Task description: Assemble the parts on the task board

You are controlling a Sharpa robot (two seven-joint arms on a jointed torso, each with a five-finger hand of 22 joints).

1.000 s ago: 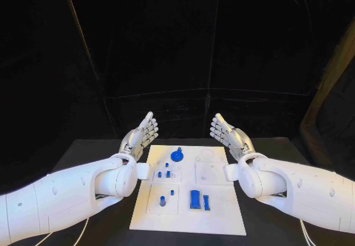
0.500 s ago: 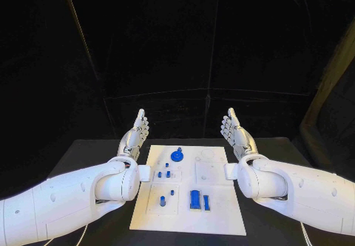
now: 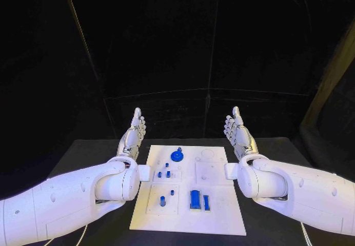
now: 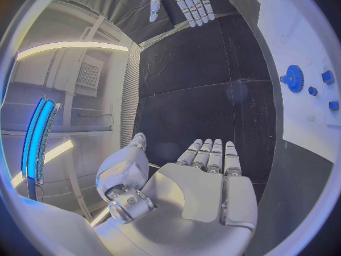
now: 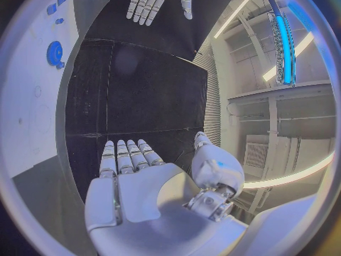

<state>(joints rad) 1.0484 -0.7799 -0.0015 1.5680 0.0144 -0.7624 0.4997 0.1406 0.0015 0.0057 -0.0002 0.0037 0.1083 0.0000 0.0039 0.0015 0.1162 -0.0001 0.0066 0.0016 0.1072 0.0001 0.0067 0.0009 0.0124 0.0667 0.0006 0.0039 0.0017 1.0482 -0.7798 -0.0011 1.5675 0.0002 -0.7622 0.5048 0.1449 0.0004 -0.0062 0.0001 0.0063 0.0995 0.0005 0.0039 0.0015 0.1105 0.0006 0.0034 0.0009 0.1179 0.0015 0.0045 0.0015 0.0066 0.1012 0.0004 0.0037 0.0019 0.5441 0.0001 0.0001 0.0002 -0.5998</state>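
The white task board (image 3: 222, 215) lies in the middle of the black table, with small blue parts on it: a round gear (image 3: 177, 155) near its far end, small pegs (image 3: 163, 174) at mid-left, and a long blue block (image 3: 195, 199) near the front. My left hand (image 3: 134, 134) is raised above the board's far left corner, flat and open, palm facing inward. My right hand (image 3: 238, 134) mirrors it above the far right corner, fingers straight, holding nothing. The gear (image 4: 293, 78) (image 5: 54, 53) appears beside each palm (image 4: 206, 196) (image 5: 138, 193).
The black table (image 3: 89, 154) extends on both sides of the board. Black curtains hang behind it. Both white forearms (image 3: 66, 197) (image 3: 303, 192) flank the board's near half.
Both hands have turned from tilted, palms-up poses to upright, edge-on poses with fingers straight, and have moved slightly apart. The board and its parts have not moved.
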